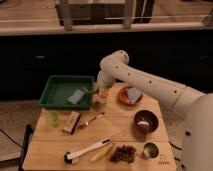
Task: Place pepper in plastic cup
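Above the plastic cup (pixel 102 96) hangs the pincer (pixel 99 89), clamped on the green pepper (pixel 90 90). Released off-centre, the pepper could catch the rim, tip the cup, or fall onto the bench (pixel 115 131).

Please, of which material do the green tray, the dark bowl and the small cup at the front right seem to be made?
Green tray: probably plastic, uniform matte colour. Dark bowl: possibly wood or glazed ceramic, brown with sheen. Small cup: likely metal, shiny grey. The gripper is over the plastic cup.

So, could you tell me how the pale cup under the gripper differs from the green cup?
The plastic cup is cream-white with orange showing inside; the green cup is translucent light green. The plastic cup stands right of the green tray, directly below the gripper; the green cup stands in front of that tray, apart from the arm. Both are upright.
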You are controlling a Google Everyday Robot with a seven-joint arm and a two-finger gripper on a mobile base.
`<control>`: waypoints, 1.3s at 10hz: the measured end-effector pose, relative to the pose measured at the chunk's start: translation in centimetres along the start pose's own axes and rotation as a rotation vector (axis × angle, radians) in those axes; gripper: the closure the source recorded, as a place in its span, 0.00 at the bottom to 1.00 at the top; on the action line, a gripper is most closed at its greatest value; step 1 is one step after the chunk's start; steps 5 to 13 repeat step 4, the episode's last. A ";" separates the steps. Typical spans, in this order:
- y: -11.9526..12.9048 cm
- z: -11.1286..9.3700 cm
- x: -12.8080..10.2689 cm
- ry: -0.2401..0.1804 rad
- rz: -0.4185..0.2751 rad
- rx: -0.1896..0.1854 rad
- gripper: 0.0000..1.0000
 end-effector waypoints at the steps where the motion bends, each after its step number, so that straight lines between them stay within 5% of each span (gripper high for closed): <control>1: -0.2 0.2 0.3 -0.003 0.004 0.003 0.99; 13: -0.8 0.8 0.7 -0.021 0.013 0.010 0.99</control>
